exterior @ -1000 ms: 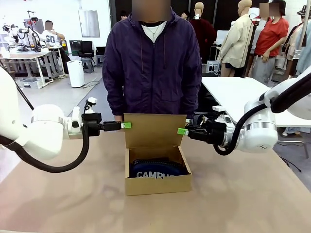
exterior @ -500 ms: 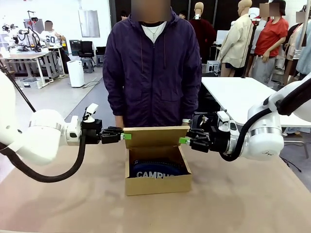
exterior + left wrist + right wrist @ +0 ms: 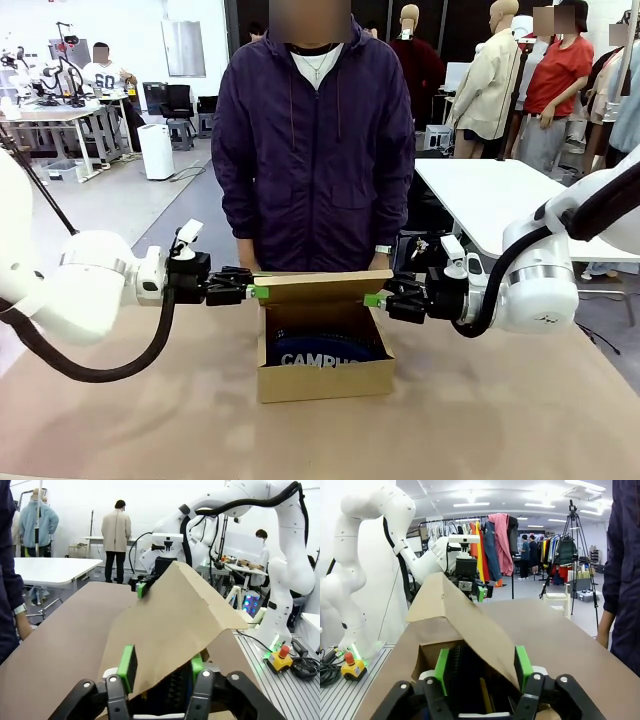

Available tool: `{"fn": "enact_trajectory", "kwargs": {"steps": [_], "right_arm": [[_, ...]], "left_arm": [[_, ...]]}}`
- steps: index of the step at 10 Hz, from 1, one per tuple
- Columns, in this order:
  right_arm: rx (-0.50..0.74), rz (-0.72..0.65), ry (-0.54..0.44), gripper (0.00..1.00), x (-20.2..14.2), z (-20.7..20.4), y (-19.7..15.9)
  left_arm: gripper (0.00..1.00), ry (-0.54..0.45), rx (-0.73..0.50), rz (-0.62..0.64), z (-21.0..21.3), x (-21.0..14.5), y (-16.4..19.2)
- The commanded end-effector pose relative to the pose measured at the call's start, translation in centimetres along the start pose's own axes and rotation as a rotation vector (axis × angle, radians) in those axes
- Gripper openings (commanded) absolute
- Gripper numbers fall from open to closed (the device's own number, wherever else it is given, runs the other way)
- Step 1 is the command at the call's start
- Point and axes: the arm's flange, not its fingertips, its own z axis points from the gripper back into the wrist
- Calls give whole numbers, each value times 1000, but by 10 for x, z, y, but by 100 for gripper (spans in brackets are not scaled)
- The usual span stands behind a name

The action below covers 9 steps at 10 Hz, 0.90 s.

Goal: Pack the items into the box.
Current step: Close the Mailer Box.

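The brown cardboard box (image 3: 325, 380) stands mid-table with the navy "CAMPUS" pouch (image 3: 320, 352) inside. Its hinged lid (image 3: 315, 286) leans forward over the opening, still raised at a slant. My left gripper (image 3: 258, 291) is at the lid's left top corner and my right gripper (image 3: 372, 299) is at its right corner. In the left wrist view the lid (image 3: 170, 625) runs between the spread green pads of the left gripper (image 3: 161, 665). The right wrist view shows the lid (image 3: 455, 615) between the parted pads of the right gripper (image 3: 482, 666). Below it lies a thin yellow strip (image 3: 485, 695), possibly the utility knife.
A person in a dark purple jacket (image 3: 315, 150) stands right behind the box, hands down behind the lid. Brown tabletop (image 3: 500, 400) lies bare around the box. A white table (image 3: 480, 195) stands behind on the right.
The lid has swung from upright down toward the box opening. Both grippers have come lower and forward with its top corners. The left jaws have spread a little.
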Motion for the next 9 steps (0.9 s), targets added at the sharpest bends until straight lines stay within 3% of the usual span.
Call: {"fn": "enact_trajectory", "kwargs": {"steps": [1, 4, 6, 7, 9], "right_arm": [[16, 16, 33, 100, 5, 7, 7], [47, 2, 77, 100, 13, 39, 8], [33, -14, 90, 100, 22, 87, 10], [-21, -24, 40, 100, 29, 106, 10], [-133, -36, -40, 100, 43, 100, 6]], "left_arm": [[100, 50, -54, -18, 6, -1, -9], [100, 110, -115, -52, 36, 5, -30], [100, 115, -30, -33, 72, 6, -40], [100, 59, 91, -5, 89, 10, -41], [100, -185, 306, -6, 95, 30, -41]]}}
